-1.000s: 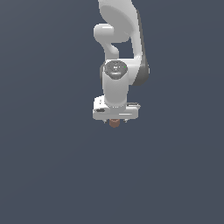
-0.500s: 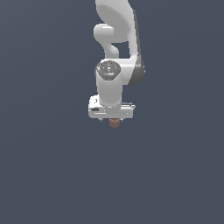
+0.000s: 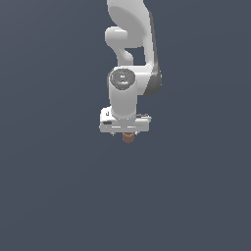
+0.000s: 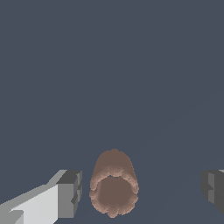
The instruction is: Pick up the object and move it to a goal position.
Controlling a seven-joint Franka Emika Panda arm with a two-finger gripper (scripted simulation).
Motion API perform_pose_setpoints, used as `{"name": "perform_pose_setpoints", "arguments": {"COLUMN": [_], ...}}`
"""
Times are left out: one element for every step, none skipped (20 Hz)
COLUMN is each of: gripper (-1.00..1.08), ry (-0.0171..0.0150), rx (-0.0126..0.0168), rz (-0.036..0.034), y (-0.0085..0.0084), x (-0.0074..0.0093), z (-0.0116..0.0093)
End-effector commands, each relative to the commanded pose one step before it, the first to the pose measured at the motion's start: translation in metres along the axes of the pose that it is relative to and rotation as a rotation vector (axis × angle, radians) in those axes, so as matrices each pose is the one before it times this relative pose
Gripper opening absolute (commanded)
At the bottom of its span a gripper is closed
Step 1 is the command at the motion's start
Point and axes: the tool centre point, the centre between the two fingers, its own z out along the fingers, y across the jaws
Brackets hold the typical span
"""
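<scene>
Jaws spread wide on the gripper (image 4: 141, 193), reddish-brown cup (image 4: 114, 183) between the grey fingers (image 4: 70, 194), nearer one, apparently untouched, hollow end facing the wrist camera.

I count one reddish-brown cup (image 4: 113, 188), one white arm (image 3: 130, 54) and one gripper (image 4: 142, 190) with two fingers (image 4: 70, 192).

Exterior view stands well back, facing the upright arm (image 3: 128, 59) from the front, slightly above. Wrist view sits close behind the fingers (image 4: 69, 194), looking along them. Both share the reddish-brown cup (image 3: 128, 138) and the plain dark-grey ground (image 3: 54, 186).
</scene>
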Motion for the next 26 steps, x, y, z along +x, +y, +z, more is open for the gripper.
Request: {"name": "perform_pose_setpoints", "arguments": {"gripper": [1.00, 1.00, 1.00, 1.00, 1.00, 1.00, 1.00, 1.00, 1.00, 1.00, 1.00, 1.00, 1.00, 1.00, 1.00, 1.00, 1.00, 1.00, 1.00, 1.00, 1.00, 1.00, 1.00, 1.00, 1.00, 1.00], "ry": [0.00254, 0.00139, 0.00146, 0.00156, 0.00168, 0.00181, 0.00191, 0.00201, 0.00212, 0.00222, 0.00230, 0.00228, 0.00226, 0.00225, 0.00223, 0.00221, 0.00217, 0.00205, 0.00193, 0.00180, 0.00168, 0.00156, 0.00145, 0.00133, 0.00122, 0.00111], "rx": [-0.00143, -0.00073, -0.00081, -0.00089, -0.00097, -0.00106, -0.00115, -0.00124, -0.00134, -0.00144, -0.00152, -0.00156, -0.00158, -0.00160, -0.00163, -0.00165, -0.00166, -0.00160, -0.00153, -0.00146, -0.00139, -0.00131, -0.00123, -0.00115, -0.00106, -0.00097], "rz": [-0.03182, -0.01613, -0.01758, -0.01907, -0.02058, -0.02211, -0.02364, -0.02515, -0.02671, -0.02826, -0.02952, -0.02968, -0.02971, -0.02977, -0.02981, -0.02985, -0.02964, -0.02829, -0.02679, -0.02528, -0.02379, -0.02227, -0.02074, -0.01924, -0.01771, -0.01617], "y": [-0.00059, -0.00037, -0.00040, -0.00046, -0.00054, -0.00064, -0.00073, -0.00083, -0.00095, -0.00108, -0.00121, -0.00130, -0.00138, -0.00147, -0.00156, -0.00164, -0.00171, -0.00171, -0.00168, -0.00164, -0.00160, -0.00154, -0.00147, -0.00140, -0.00132, -0.00122], "x": [-0.00229, -0.00112, -0.00124, -0.00136, -0.00146, -0.00156, -0.00167, -0.00177, -0.00187, -0.00197, -0.00204, -0.00203, -0.00202, -0.00199, -0.00197, -0.00194, -0.00189, -0.00176, -0.00163, -0.00151, -0.00139, -0.00127, -0.00116, -0.00105, -0.00094, -0.00085], "z": [0.00216, 0.00104, 0.00113, 0.00122, 0.00130, 0.00138, 0.00146, 0.00154, 0.00161, 0.00168, 0.00172, 0.00171, 0.00168, 0.00165, 0.00163, 0.00160, 0.00156, 0.00147, 0.00136, 0.00127, 0.00117, 0.00108, 0.00099, 0.00091, 0.00082, 0.00075]}}
